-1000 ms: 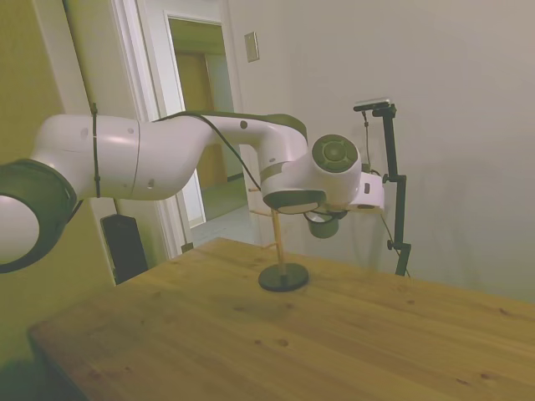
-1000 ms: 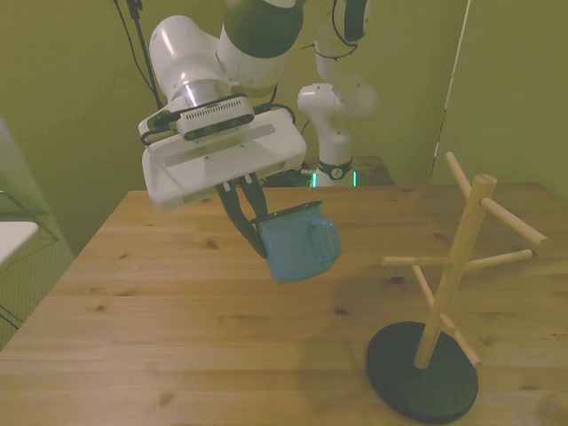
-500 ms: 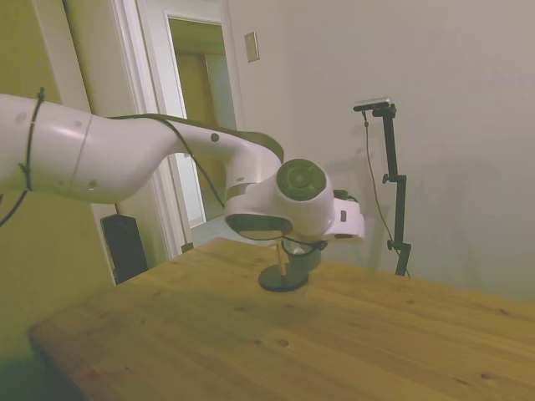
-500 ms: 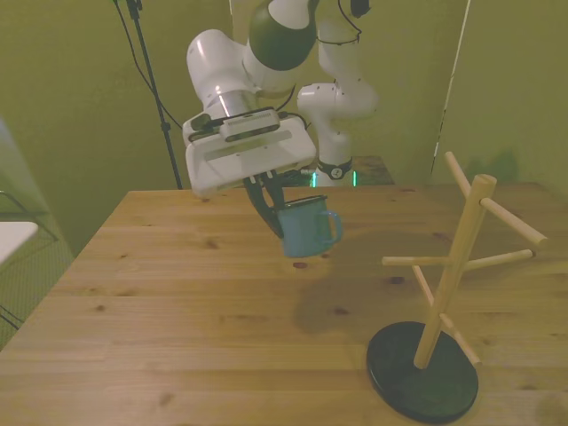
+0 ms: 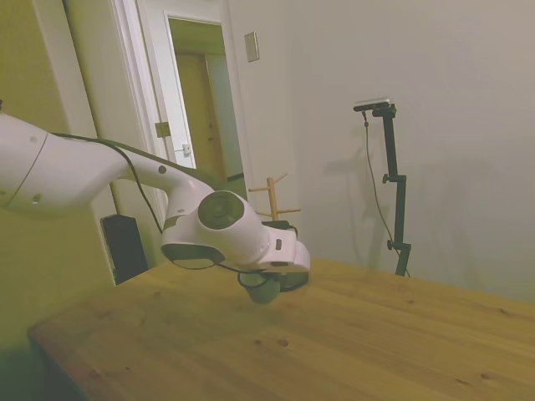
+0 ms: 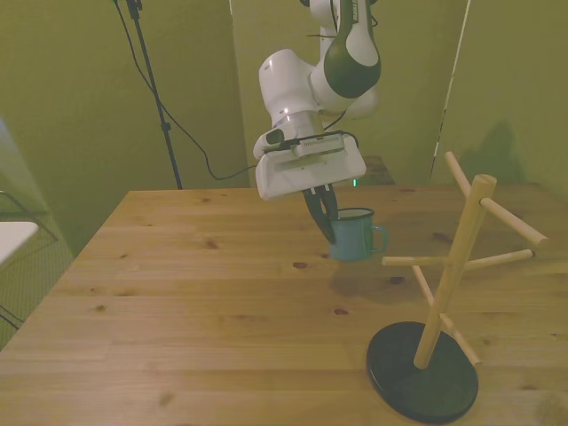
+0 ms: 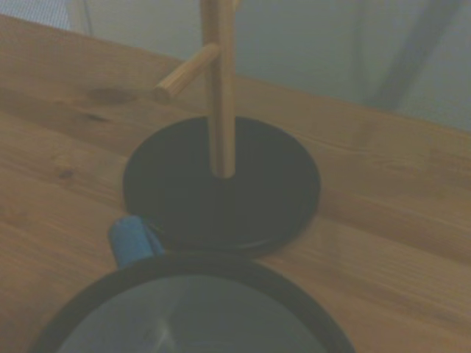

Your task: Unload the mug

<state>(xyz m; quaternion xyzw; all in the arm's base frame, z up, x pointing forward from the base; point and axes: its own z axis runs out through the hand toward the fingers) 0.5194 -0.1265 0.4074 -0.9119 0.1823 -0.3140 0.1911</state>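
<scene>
The small blue-green mug (image 6: 355, 236) with its dark rim is held upright in the air near the middle of the wooden table (image 6: 177, 293), handle toward the front view's right. My gripper (image 6: 325, 218) is shut on the mug's rim on the front view's left side. In the side view the mug (image 5: 265, 290) shows only partly, under my white hand. The wrist view looks down on the mug's dark rim (image 7: 199, 263) and blue handle (image 7: 132, 239). The wooden mug tree (image 6: 448, 271) on a black round base (image 6: 422, 368) stands apart, near the table's front right in the front view.
The mug tree's pegs (image 6: 510, 222) stick out sideways toward the mug. In the wrist view the tree's post (image 7: 219, 88) and black base (image 7: 221, 184) lie just beyond the mug. A doorway (image 5: 205, 125) shows behind the table in the side view.
My arm carried the mug down and toward the front view's right, from tilted in the air to upright, still above the table, near the mug tree.
</scene>
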